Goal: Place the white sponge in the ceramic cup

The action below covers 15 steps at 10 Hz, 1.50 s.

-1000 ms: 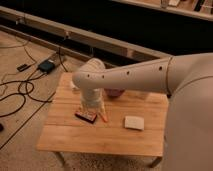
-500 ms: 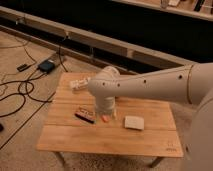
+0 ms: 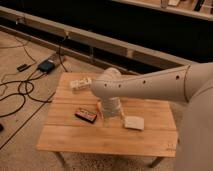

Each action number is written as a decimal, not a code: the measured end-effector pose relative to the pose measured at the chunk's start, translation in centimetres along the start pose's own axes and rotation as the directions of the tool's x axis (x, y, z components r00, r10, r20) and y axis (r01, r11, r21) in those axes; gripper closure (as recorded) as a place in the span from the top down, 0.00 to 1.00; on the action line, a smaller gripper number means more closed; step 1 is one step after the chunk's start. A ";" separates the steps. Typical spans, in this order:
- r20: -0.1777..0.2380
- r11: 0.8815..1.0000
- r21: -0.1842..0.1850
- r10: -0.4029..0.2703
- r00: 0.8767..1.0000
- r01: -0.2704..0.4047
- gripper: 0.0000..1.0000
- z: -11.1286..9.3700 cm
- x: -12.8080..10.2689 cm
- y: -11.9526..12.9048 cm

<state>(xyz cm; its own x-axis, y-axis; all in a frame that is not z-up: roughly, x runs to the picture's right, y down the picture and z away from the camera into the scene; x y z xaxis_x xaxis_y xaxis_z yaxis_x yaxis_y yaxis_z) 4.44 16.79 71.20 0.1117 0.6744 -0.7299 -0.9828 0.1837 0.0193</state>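
The white sponge (image 3: pixel 134 123) lies flat on the wooden table (image 3: pixel 75 137), right of centre. My gripper (image 3: pixel 111 119) hangs downward from the thick white arm (image 3: pixel 145 87), just left of the sponge and well above the tabletop. Its fingers stand open with nothing between them. The arm reaches in from the right and covers the back middle of the table. The ceramic cup is hidden from view.
A black-and-red bar (image 3: pixel 86 115) lies left of the gripper. A whitish labelled package (image 3: pixel 80 83) sits at the table's back left. On the floor to the left are black cables (image 3: pixel 15 95) and a dark box (image 3: pixel 46 66). A long ledge (image 3: pixel 100 42) runs behind.
The arm has swung to the right across the table. The gripper moved from above the black-and-red bar to just beside the sponge. The package at the back left came into view.
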 end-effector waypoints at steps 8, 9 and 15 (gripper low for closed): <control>0.089 0.916 -0.043 0.402 0.911 -0.400 0.65 1.3 -3.5 0.7; 0.087 0.898 -0.046 0.439 0.894 -0.437 0.65 1.3 -3.5 0.6; 0.086 0.885 -0.051 0.465 0.881 -0.463 0.65 1.4 -3.4 0.6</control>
<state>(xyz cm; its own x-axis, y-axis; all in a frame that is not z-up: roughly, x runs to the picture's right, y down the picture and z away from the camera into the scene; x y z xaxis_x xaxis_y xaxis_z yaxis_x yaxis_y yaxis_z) 3.69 15.55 74.67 -0.3462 0.7410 -0.5753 -0.9291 -0.1857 0.3199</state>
